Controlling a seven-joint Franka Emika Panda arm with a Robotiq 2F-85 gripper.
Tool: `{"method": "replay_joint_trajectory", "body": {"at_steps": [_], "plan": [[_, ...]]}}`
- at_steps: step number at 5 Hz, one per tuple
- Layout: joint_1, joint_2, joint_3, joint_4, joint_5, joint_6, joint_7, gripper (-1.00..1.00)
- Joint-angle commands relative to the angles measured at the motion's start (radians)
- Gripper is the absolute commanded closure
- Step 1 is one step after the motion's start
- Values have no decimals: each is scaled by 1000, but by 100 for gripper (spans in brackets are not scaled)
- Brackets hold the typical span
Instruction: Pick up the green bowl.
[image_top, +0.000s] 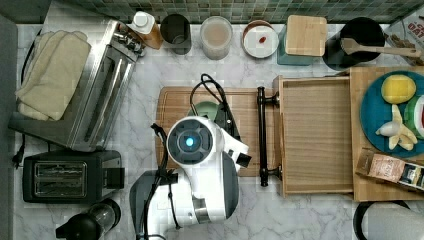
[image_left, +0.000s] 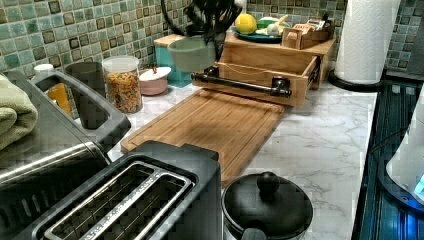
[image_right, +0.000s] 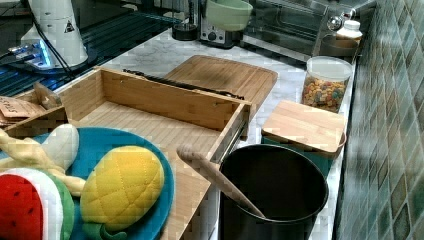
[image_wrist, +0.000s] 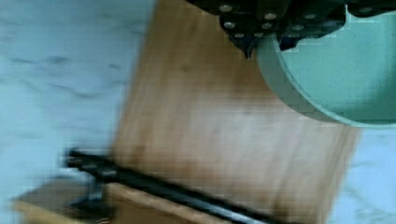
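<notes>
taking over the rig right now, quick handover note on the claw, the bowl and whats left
Claw: shut on the rim of the green bowl, one finger inside and one outside as the wrist view shows.
Bowl: lifted clear of the wooden cutting board, hanging upright in the air above it in the left view and the right view.
Done: grasp and lift, so the pick-up looks complete.
Left: probably nothing but holding it steady; the grip is on the rim alone, so avoid sudden moves.

A black toaster (image_top: 67, 176) sits near a wooden cutting board (image_top: 175, 107), with a cereal jar (image_left: 122, 83) by the tiled wall
</notes>
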Motion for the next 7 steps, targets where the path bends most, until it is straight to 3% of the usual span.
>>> {"method": "replay_joint_trajectory", "body": {"at_steps": [1, 2, 7], "plan": [[-57, -11, -60, 299, 47, -57, -125, 100], [-59, 51, -111, 434, 71, -186, -229, 100], [-31, 51, -136, 434, 68, -186, -227, 100]]}}
